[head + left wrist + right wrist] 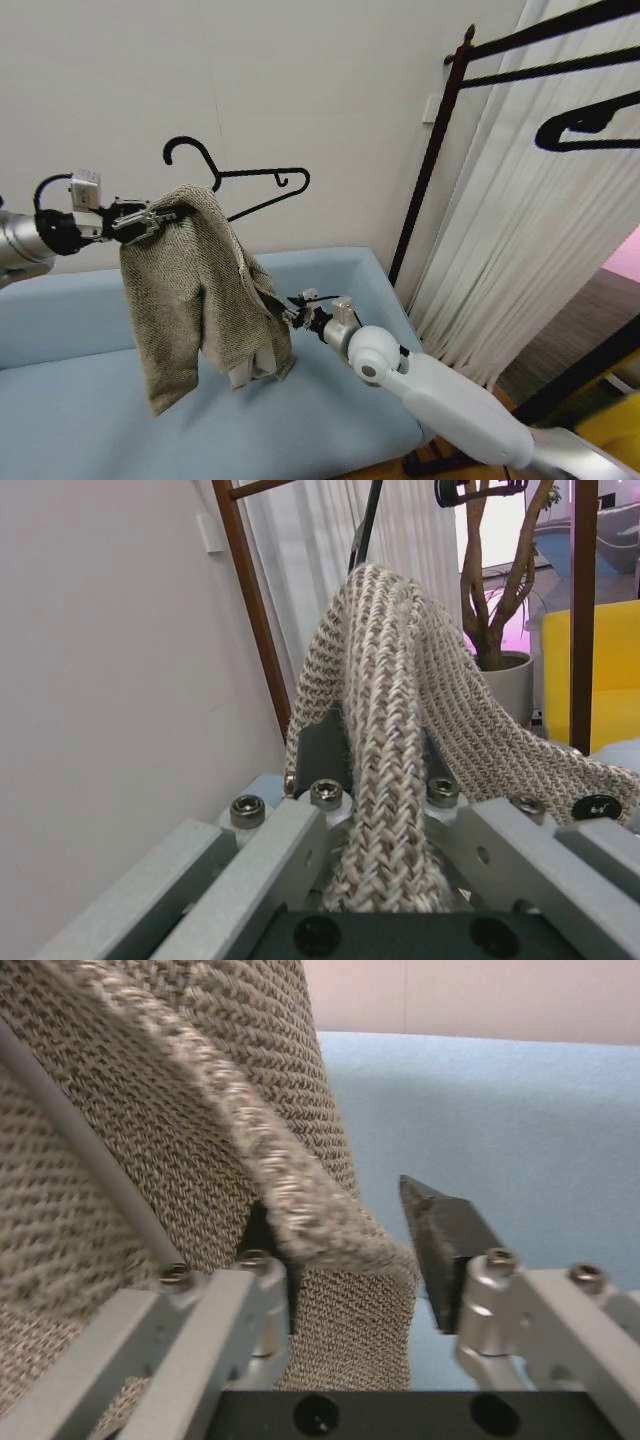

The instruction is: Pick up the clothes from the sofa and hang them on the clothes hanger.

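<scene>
the beige knitted sweater point(195, 290) hangs in the air above the light blue sofa point(80, 400), with a thin black clothes hanger point(250, 185) poking out at its top. the left gripper point(165, 216) is clamped tight on its upper left shoulder. the right gripper point(293, 312) sits at its lower right edge, fingers spread apart around the hem.

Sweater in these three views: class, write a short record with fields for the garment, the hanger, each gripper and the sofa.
sweater: beige knit, draped over one side of the hanger, held up above the sofa
hanger: black, hook free, not on the rack
left gripper: jaws shut on the sweater's top
right gripper: jaws open around the sweater's lower edge
sofa: light blue, beneath the sweater
</scene>
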